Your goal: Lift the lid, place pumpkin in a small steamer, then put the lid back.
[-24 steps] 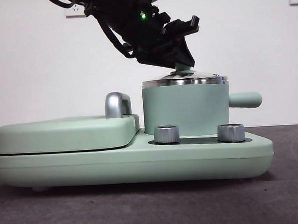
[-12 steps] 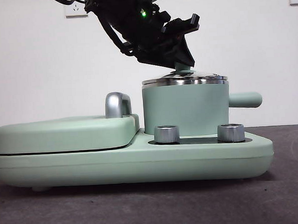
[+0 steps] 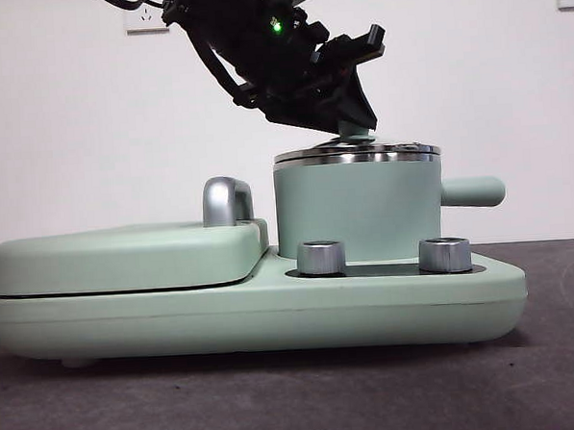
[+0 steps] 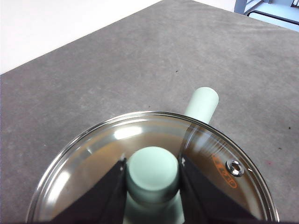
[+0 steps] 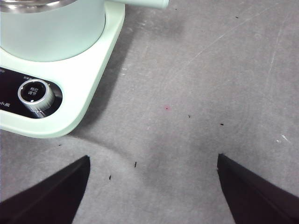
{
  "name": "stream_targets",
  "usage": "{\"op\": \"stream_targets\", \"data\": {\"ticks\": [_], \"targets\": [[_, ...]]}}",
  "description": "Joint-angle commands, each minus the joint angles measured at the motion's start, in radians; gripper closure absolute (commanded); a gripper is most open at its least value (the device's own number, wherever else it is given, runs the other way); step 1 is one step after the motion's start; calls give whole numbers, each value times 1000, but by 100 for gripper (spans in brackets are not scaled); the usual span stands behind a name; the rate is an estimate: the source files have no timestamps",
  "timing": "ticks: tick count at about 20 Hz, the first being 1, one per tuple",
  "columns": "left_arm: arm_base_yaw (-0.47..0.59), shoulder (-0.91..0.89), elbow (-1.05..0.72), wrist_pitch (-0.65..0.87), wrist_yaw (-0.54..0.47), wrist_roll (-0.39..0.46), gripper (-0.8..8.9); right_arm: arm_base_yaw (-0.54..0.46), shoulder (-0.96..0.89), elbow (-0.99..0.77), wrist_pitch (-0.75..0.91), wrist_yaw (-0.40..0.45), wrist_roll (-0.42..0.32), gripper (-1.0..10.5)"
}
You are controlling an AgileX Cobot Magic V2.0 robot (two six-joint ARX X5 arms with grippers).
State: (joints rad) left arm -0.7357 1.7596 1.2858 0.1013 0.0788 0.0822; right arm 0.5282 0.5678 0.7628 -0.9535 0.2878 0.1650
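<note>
The lid [image 3: 356, 155], clear glass with a steel rim, lies level on the small steamer [image 3: 354, 211], a mint-green pot with a stubby side handle [image 3: 474, 192]. My left gripper [image 3: 355, 127] comes down from the upper left and is shut on the lid's mint-green knob [image 4: 153, 172], one black jaw on each side. The lid [image 4: 93, 154] fills the left wrist view, with the pot handle [image 4: 202, 103] beyond it. No pumpkin can be made out; only a brownish tint shows through the glass. My right gripper [image 5: 152, 161] is open over bare table beside the steamer [image 5: 51, 32].
The steamer stands on a wide mint-green base [image 3: 253, 308] with two steel dials [image 3: 320, 258] [image 3: 444, 255]. A flat mint-green griddle cover [image 3: 126, 257] with a chrome handle [image 3: 227, 201] fills the base's left part. Grey table lies around it.
The left arm has hardly moved while holding the knob. The lid stays on the pot.
</note>
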Motion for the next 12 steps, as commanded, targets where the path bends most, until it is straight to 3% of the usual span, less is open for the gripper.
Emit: {"op": "stream_targets", "data": {"ticks": [1, 3, 5, 10, 12], "targets": [[-9, 16, 32, 25, 7, 6, 756, 6, 5, 2, 6, 2, 11, 528], [-9, 16, 32, 25, 7, 6, 624, 6, 5, 2, 6, 2, 11, 528], [-9, 12, 32, 25, 7, 6, 563, 6, 5, 2, 6, 2, 11, 528], [-4, -41, 32, 5, 7, 2, 560, 6, 5, 2, 6, 2, 11, 528], [4, -82, 32, -49, 8, -37, 560, 6, 5, 2, 7, 2, 11, 528]]}}
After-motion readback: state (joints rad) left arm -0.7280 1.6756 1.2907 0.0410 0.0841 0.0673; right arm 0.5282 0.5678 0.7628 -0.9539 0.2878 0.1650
